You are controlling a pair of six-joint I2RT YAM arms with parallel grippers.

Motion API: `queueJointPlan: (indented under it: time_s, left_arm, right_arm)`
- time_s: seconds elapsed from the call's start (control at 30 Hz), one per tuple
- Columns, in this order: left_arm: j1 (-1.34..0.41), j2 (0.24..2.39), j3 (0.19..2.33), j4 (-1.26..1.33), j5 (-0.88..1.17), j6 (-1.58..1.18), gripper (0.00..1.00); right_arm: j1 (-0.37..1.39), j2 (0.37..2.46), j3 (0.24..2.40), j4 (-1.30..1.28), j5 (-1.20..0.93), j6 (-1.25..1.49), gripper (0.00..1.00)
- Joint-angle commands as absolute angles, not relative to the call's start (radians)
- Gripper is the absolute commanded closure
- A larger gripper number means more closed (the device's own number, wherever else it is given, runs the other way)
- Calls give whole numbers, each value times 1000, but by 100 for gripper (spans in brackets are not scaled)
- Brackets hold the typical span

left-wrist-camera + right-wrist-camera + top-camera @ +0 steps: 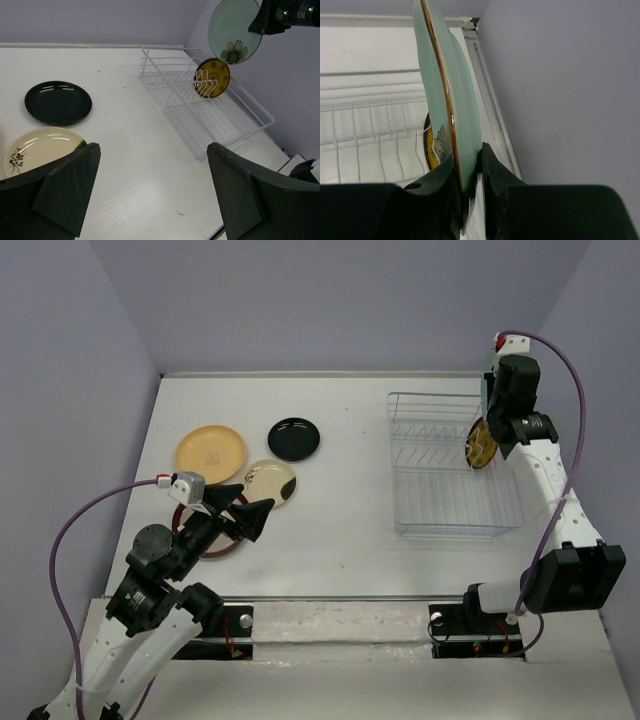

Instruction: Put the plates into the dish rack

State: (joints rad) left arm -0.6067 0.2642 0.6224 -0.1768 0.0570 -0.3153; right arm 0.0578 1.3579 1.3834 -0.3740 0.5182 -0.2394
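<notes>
Right wrist: plate (462, 90) seemingly in hand (469, 159)

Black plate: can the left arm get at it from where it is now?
Probably yes. The left gripper is open and empty. The black plate lies flat just beyond the cream plate, with nothing on it or over it.

My right gripper (469, 167) pinches the pale teal plate (462, 110) by its rim, edge-on and upright over the dish rack (375, 125). An amber plate (431, 150) peeks out low left. Wall (560, 100) on the right.
</notes>
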Motion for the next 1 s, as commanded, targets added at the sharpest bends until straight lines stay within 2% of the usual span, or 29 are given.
queueJointPlan:
  time_s: [0.0,0.63,0.8,0.87,0.9,0.97]
  left_arm:
    - [-601,255,626,-149,69,-291,1]
    - [-601,259,624,-150,64,-290,1]
    - [-600,264,626,-150,61,-291,1]
    - [-600,268,626,-150,61,-291,1]
    - [-600,271,624,-150,61,-291,1]
    - [-600,275,624,-150,61,-291,1]
  right_arm:
    - [-1,1335,1405,-261,413,-178,93]
    - [-60,1424,1270,-230,325,-63,93]
    - [-60,1427,1256,-219,337,-57,90]
    - [-60,1428,1241,-213,331,-54,86]
    - [-60,1433,1238,-212,339,-45,73]
    - [-60,1437,1239,-213,347,-37,54]
